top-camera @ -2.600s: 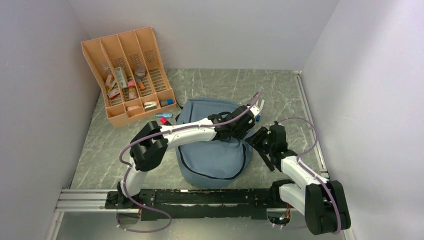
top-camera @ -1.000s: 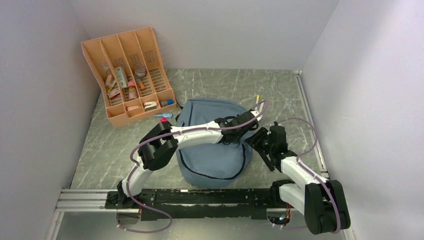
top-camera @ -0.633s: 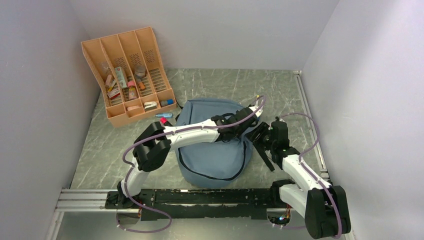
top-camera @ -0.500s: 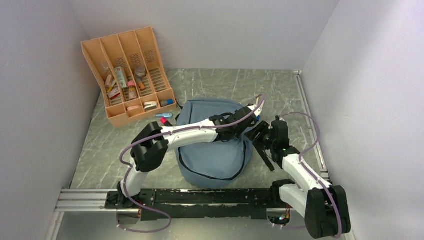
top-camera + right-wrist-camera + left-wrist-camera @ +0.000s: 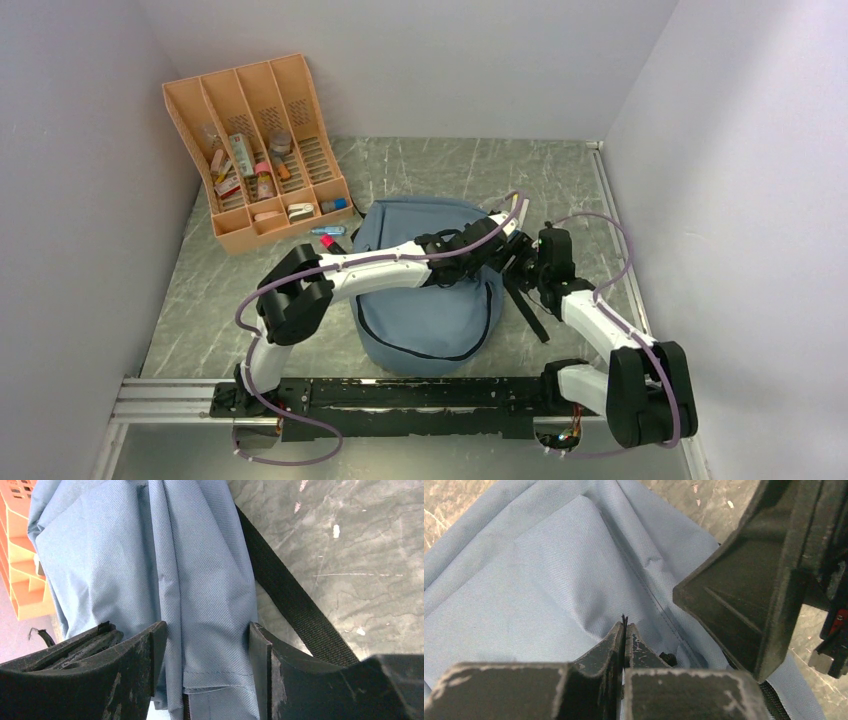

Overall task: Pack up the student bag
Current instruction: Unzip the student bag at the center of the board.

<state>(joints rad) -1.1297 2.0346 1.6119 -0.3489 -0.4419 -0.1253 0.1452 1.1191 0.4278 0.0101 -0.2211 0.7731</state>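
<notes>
The student bag [image 5: 420,310] is a soft grey-blue backpack lying in the middle of the table. My left gripper [image 5: 508,238] reaches across its top right part. In the left wrist view it [image 5: 624,627] is shut, with a thin dark zipper tab [image 5: 624,618] sticking out between its tips above the bag fabric [image 5: 549,570]. My right gripper [image 5: 522,262] is at the bag's right edge, close beside the left one. In the right wrist view it [image 5: 205,640] is open, its jaws standing either side of a fold of bag fabric [image 5: 210,605] without pinching it. A black strap [image 5: 290,600] lies on the table beside it.
An orange slotted organizer [image 5: 255,150] with several small items leans at the back left. A small blue pen-like item [image 5: 325,231] lies on the table before it. Grey walls close in left, back and right. The right gripper's dark body [image 5: 764,575] fills the right of the left wrist view.
My right gripper has moved up and left to the bag's right edge, and its jaws have spread wider. The left gripper has closed at nearly the same spot.
</notes>
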